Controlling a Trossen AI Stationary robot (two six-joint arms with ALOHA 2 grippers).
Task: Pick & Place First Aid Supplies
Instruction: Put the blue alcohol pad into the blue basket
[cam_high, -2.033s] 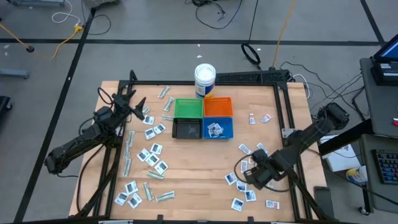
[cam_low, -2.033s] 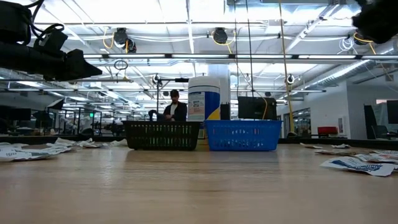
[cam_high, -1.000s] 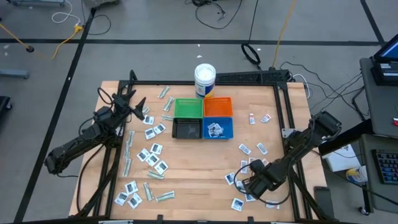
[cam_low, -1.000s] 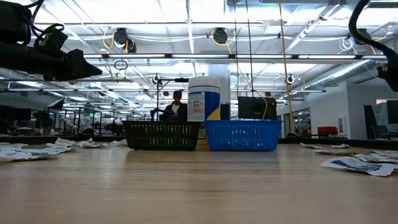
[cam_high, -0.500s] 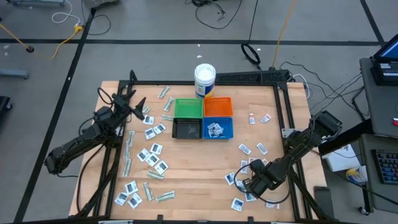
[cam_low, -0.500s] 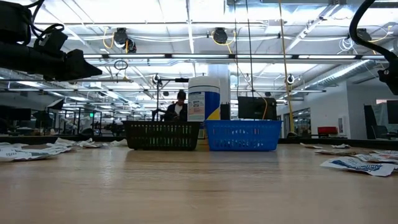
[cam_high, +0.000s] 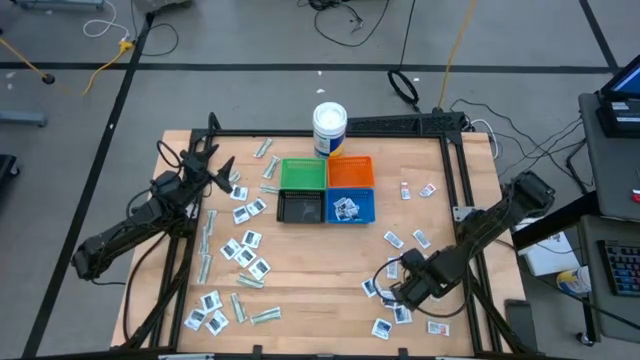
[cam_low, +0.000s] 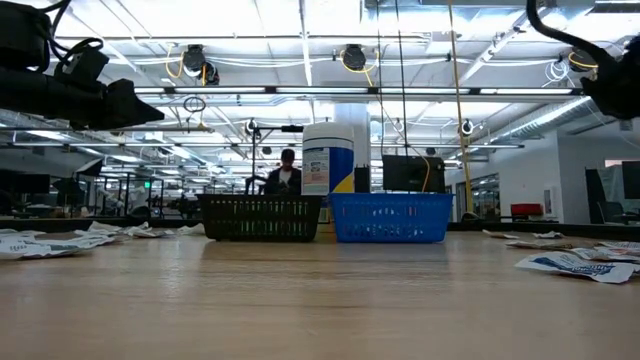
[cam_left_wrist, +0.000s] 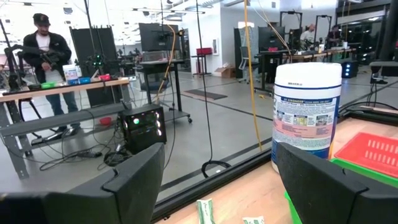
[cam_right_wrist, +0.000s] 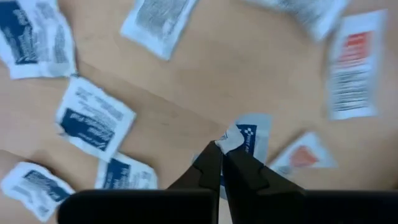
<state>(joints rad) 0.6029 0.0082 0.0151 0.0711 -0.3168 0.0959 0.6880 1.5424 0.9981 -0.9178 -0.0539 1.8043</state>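
Wooden table (cam_high: 320, 250) under open workshop lighting carries the whole job, with cables on the grey floor around it.

Item under handling: a white sachet with blue print (cam_right_wrist: 239, 138), pinched by one corner between the closed tips of the right gripper (cam_right_wrist: 222, 151). It sits among the right-hand scatter of supplies, with other blue-print sachets (cam_right_wrist: 93, 119) and a red-print sachet (cam_right_wrist: 351, 65) close around it; whether it is lifted clear of the wood cannot be told. In the overhead view the right gripper (cam_high: 405, 287) is low over that cluster near the table's front right.

Risks noted:
- The hold covers only a corner (a thin bite). A quick lift or swing could let the sachet slip out or peel away.
- Neighbouring packets lie near the fingers; one could be dragged or flicked aside.
- The route to the blue bin (cam_high: 350, 207), which already holds packets, passes over more loose sachets, and a drop there would mix the item back in.

The left gripper (cam_left_wrist: 217, 180) waits with fingers spread at the far left, facing the white tub (cam_left_wrist: 308, 115); its own scatter (cam_high: 245, 250) appears untouched.
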